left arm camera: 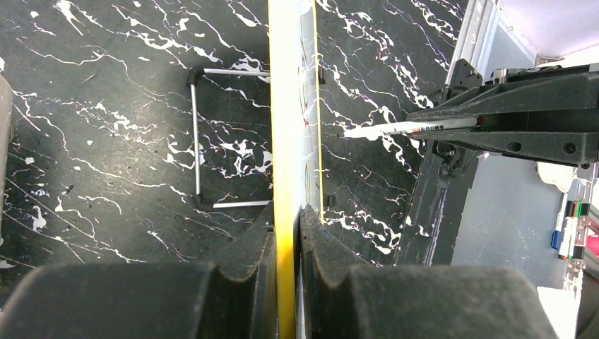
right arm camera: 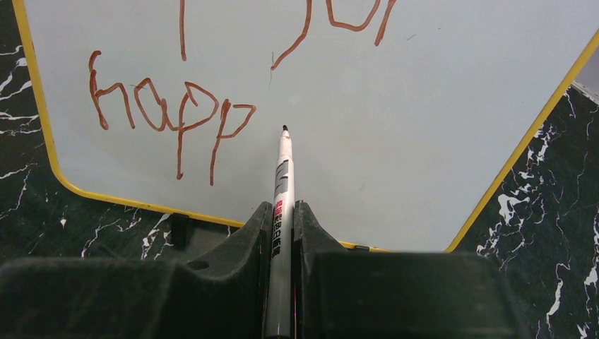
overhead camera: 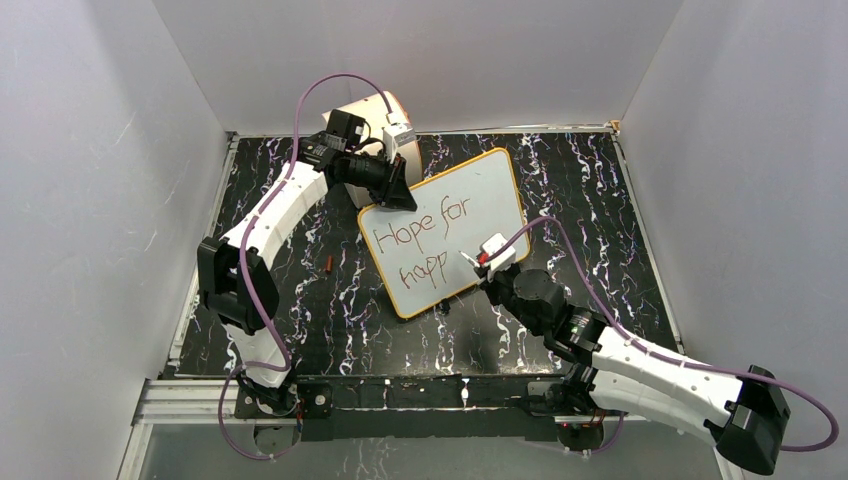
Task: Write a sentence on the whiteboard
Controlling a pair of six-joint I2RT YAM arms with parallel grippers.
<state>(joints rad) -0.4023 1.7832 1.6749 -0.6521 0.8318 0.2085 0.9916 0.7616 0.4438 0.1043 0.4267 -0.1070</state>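
Note:
The whiteboard stands tilted at mid table, white with an orange-tan rim. Red-brown lettering reads "Hope for" above "happ". My left gripper is shut on the board's upper left edge; in the left wrist view the yellow rim runs between the fingers. My right gripper is shut on a white marker. Its tip sits just right of the last "p", at or very near the board. The marker also shows in the left wrist view.
A cream cylinder drum stands behind the left gripper at the back. A small red-brown cap lies on the black marbled table left of the board. The board's wire stand shows behind it. Grey walls enclose the table.

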